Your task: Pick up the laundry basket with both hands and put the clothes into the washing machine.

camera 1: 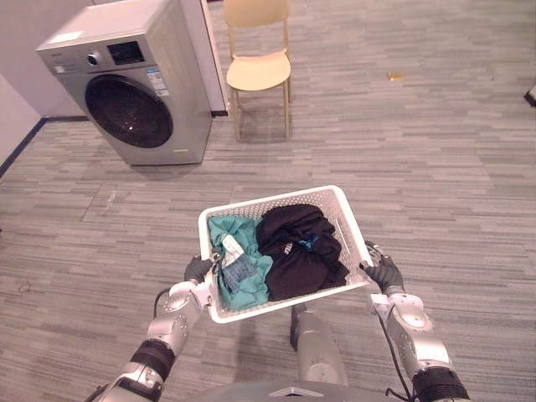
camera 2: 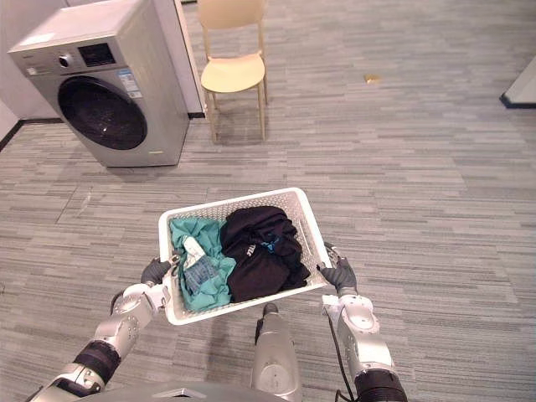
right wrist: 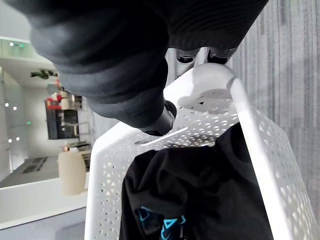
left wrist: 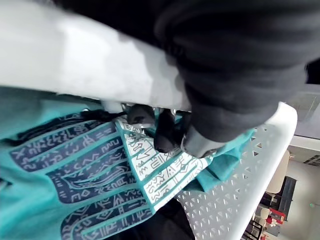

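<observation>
I hold a white perforated laundry basket (camera 1: 339, 203) above the floor in front of me. My left hand (camera 1: 198, 270) is curled round its left rim, and my right hand (camera 1: 383, 273) is curled round its right rim. Inside lie a teal patterned garment (camera 1: 240, 266) on the left and a black garment (camera 1: 300, 249) on the right. The left wrist view shows fingertips (left wrist: 163, 141) hooked over the rim onto the teal garment (left wrist: 70, 170). The silver washing machine (camera 1: 134, 79) stands at the far left, its round door (camera 1: 128, 110) shut.
A pale yellow chair (camera 1: 259, 69) stands just right of the washing machine, against a white panel. Grey plank floor (camera 1: 402, 142) stretches between me and the machine. A small yellow scrap (camera 1: 394, 76) lies far right on the floor.
</observation>
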